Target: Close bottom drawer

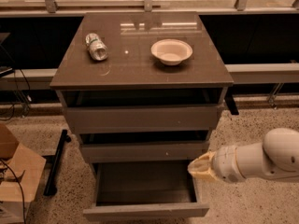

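My hand (200, 168) hovers over the right wall of the bottom drawer (145, 212), which stands pulled out. The hand is together. I should reach the front panel and push squarely inward.

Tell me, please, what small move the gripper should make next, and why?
Probably draw the gripper back toward the camera and down, to get in front of the bottom drawer. The drawer stands pulled far out, its tray exposed, and the gripper hovers by its side wall, behind the front panel it must push.
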### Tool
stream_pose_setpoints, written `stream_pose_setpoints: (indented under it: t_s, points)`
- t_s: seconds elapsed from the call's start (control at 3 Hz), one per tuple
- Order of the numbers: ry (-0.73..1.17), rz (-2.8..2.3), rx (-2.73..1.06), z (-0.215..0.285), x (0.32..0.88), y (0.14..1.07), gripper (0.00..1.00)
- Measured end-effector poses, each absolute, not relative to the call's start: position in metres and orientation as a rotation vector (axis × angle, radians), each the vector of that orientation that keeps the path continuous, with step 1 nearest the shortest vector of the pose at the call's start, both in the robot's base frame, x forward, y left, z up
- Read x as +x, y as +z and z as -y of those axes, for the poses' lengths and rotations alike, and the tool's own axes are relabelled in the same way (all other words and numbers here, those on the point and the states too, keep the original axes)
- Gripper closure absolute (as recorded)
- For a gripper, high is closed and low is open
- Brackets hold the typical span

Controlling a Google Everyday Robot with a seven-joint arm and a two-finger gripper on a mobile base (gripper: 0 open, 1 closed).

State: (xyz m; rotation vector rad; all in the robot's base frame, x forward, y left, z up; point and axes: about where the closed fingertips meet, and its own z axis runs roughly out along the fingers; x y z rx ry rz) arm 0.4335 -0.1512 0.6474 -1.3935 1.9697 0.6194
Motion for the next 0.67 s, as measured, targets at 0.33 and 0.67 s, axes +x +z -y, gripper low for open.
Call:
stream_pose_setpoints:
  t_s: [0.33,0.67]
  points:
    - [0.736,-2.009,-1.257,0.177,0.436,0.577,1.00]
    - [0.835,-2.029,-1.226,0.166,0.425,0.540,1.00]
